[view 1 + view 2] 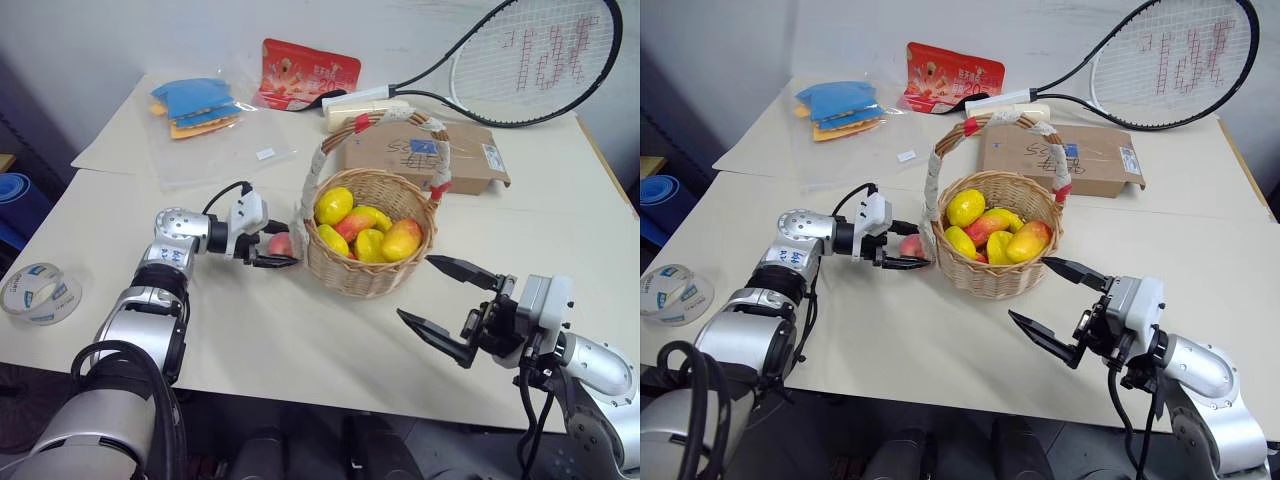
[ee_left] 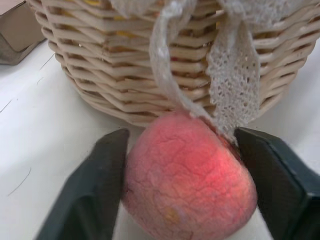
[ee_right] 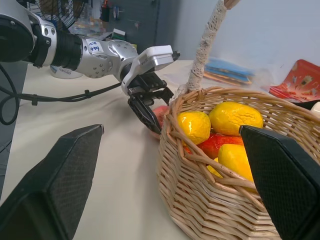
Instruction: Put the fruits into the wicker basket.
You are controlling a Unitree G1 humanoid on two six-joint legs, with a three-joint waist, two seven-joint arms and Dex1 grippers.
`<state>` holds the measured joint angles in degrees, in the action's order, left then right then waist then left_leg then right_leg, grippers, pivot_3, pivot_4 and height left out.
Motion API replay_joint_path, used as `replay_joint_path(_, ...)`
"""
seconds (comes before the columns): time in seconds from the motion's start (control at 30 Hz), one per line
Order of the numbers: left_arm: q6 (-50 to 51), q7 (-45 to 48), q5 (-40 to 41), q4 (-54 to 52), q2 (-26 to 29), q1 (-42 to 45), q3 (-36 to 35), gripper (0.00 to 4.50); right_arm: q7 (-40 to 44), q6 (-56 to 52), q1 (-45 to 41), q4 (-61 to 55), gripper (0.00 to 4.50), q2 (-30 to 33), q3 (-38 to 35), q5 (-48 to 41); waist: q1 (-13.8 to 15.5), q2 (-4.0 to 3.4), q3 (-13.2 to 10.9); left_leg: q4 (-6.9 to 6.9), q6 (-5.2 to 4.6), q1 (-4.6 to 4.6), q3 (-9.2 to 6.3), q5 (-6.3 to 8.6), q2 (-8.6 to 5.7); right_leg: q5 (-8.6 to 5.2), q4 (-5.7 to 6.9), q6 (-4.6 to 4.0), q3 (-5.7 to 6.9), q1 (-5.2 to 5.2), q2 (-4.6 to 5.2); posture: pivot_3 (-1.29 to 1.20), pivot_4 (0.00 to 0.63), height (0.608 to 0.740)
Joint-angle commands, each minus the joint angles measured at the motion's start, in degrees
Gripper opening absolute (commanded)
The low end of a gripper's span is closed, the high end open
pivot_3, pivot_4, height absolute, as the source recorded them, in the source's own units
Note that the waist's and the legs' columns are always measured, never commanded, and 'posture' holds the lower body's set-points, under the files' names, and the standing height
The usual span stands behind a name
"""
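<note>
A pinkish-red peach [image 2: 185,180] lies on the white table, right against the left side of the wicker basket [image 1: 368,275] under its lace-wrapped handle [image 1: 312,180]. My left gripper [image 1: 278,248] is closing on the peach, one black finger at each side. Several fruits sit inside the basket, among them a yellow lemon-like one [image 1: 334,205] and a yellow-to-red mango [image 1: 402,240]. My right gripper [image 1: 415,288] hangs wide open just in front of and to the right of the basket, with nothing between its fingers [image 3: 60,180].
A brown cardboard box [image 1: 470,155] lies just behind the basket, with a racket [image 1: 530,60] and a red snack pouch [image 1: 305,72] farther back. A plastic bag of blue cloths [image 1: 195,105] sits back left. A tape roll [image 1: 35,292] lies near the left edge.
</note>
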<state>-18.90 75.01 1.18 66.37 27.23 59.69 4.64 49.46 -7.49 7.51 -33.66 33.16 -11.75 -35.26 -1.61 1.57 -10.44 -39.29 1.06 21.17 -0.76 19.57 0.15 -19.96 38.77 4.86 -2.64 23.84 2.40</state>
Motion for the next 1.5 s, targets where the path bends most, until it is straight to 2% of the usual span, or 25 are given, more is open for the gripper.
replay_joint_path(0.03, 4.3, 7.5, 1.0, -5.4, 6.1, -2.3, -0.5, 2.52, -0.3, 1.6, 0.4, -2.0, 4.50, 0.2, -2.2, -0.6, -0.4, 0.00, 0.0, 0.02, 0.00, -0.02, 0.00, 0.00, 0.02, 0.00, 0.02, 0.00, -0.01, 0.00, -0.03, 0.00, 0.150, 0.740)
replay_joint_path(0.07, 6.3, 9.5, 2.0, -7.5, 7.1, -2.9, -0.8, 2.46, -0.4, 1.6, 0.4, -1.9, 4.50, 0.2, -2.3, -0.6, -0.5, -0.01, 0.0, 0.08, 0.00, -0.07, 0.00, 0.00, 0.04, 0.00, 0.04, 0.00, -0.05, 0.01, -0.07, 0.00, 0.150, 0.740)
replay_joint_path(0.17, 19.9, 16.8, 9.9, -29.1, 12.8, -9.3, 0.2, 2.44, 0.1, 2.0, 0.2, -0.7, 4.50, 0.5, -2.8, -0.6, -0.3, -0.04, 0.0, 0.12, 0.01, -0.07, -0.07, -0.01, 0.08, 0.00, 0.12, 0.00, -0.04, 0.03, -0.06, 0.00, 0.150, 0.740)
replay_joint_path(0.27, 31.6, 15.4, 16.4, -48.1, 15.3, -13.6, -1.2, 2.44, 0.4, 2.3, -0.4, 0.8, 4.50, 0.6, -3.5, -0.7, 0.3, -0.04, 0.0, 0.11, 0.07, 0.00, -0.22, -0.05, 0.08, 0.00, 0.12, 0.00, 0.00, -0.04, 0.04, 0.00, 0.150, 0.740)
replay_joint_path(0.3, 37.7, 11.5, 20.3, -55.7, 14.2, -13.8, -1.8, 2.44, 0.6, 2.5, -1.1, 2.4, 4.50, 0.8, -4.1, -0.6, 0.7, -0.04, 0.0, 0.11, 0.05, 0.01, -0.30, -0.05, 0.06, 0.00, 0.07, 0.00, 0.05, -0.11, 0.08, 0.00, 0.150, 0.740)
replay_joint_path(0.37, 45.1, 2.0, 23.0, -67.5, 9.3, -13.9, -0.9, 2.44, 1.3, 3.2, -2.6, 6.7, 4.50, 1.4, -5.5, 0.3, 1.8, -0.04, 0.0, 0.08, 0.05, 0.01, -0.34, -0.06, 0.02, 0.01, -0.08, 0.02, 0.10, -0.24, 0.13, 0.00, 0.150, 0.740)
replay_joint_path(0.43, 49.5, -3.8, 23.1, -73.2, 5.8, -14.2, 0.4, 2.44, 1.8, 3.9, -4.0, 9.8, 4.50, 1.7, -6.3, 0.7, 2.4, -0.06, 0.0, 0.06, -0.08, 0.00, -0.41, -0.06, -0.16, 0.07, -0.35, 0.12, 0.10, -0.41, 0.27, 0.00, 0.150, 0.740)
replay_joint_path(0.5, 53.0, -7.0, 21.5, -76.0, 5.1, -14.2, 2.2, 2.44, 2.2, 4.2, -4.9, 11.4, 4.50, 1.6, -6.5, 0.7, 2.3, -0.07, 0.0, 0.06, -0.11, 0.01, -0.34, -0.04, -0.21, 0.11, -0.37, 0.21, 0.01, -0.39, 0.23, 0.00, 0.150, 0.740)
replay_joint_path(0.67, 48.2, -8.3, 20.3, -74.0, 5.5, -14.3, 1.6, 2.44, 4.3, 5.7, -5.6, 14.6, 4.50, 2.0, -7.4, 0.8, 1.1, -0.11, 0.0, 0.11, -0.03, -0.10, -0.24, -0.09, -0.15, 0.11, -0.35, 0.21, -0.16, -0.25, 0.01, 0.00, 0.150, 0.740)
replay_joint_path(0.9, 46.3, -7.2, 19.6, -74.0, 6.0, -16.2, 4.3, 2.44, 6.1, 7.5, -5.3, 16.9, 4.50, 1.7, -8.2, 0.9, 1.4, -0.11, 0.0, 0.10, -0.10, -0.13, -0.25, -0.13, -0.18, 0.11, -0.28, 0.21, -0.18, -0.27, 0.04, 0.00, 0.150, 0.740)
replay_joint_path(1.07, 41.8, -6.0, 16.5, -69.6, 11.4, -20.1, 3.6, 2.44, 6.2, 7.8, -4.5, 16.9, 4.50, 1.6, -8.6, 0.9, 1.3, -0.13, 0.0, 0.11, -0.09, -0.17, -0.25, -0.13, -0.18, 0.11, -0.30, 0.21, -0.19, -0.28, 0.05, 0.00, 0.150, 0.740)
replay_joint_path(1.23, 31.9, -3.9, 12.7, -58.4, 18.2, -26.5, 1.9, 2.44, 5.7, 7.9, -2.4, 15.5, 4.50, 1.0, -8.6, 0.7, 1.1, -0.27, 0.0, 0.23, -0.25, -0.51, -0.18, -0.04, -0.18, 0.11, -0.31, 0.21, -0.28, -0.51, 0.05, 0.00, 0.150, 0.740)
replay_joint_path(1.5, 23.1, -6.7, 8.4, -43.5, 12.1, -22.2, 3.3, 2.44, 5.8, 8.5, -1.7, 15.3, 4.50, 0.9, -7.6, 1.1, 2.2, -0.24, 0.0, 0.20, -0.42, -0.43, -0.25, 0.05, -0.26, 0.12, -0.53, 0.21, -0.15, -0.59, 0.20, 0.00, 0.150, 0.740)
